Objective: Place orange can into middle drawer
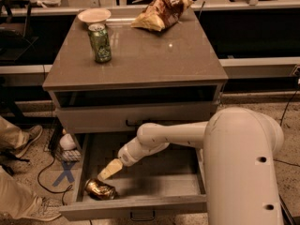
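The orange can lies on its side on the grey floor of the open middle drawer, in its front left corner, against the front wall. My gripper hangs inside the drawer just above and behind the can, pointing down-left at it. Its cream fingers are off the can and hold nothing. My white arm reaches in from the right.
A green can, a pale bowl and a yellow-brown snack bag stand on the cabinet top. The drawer above is closed. A person's shoes and a cable lie on the floor at left.
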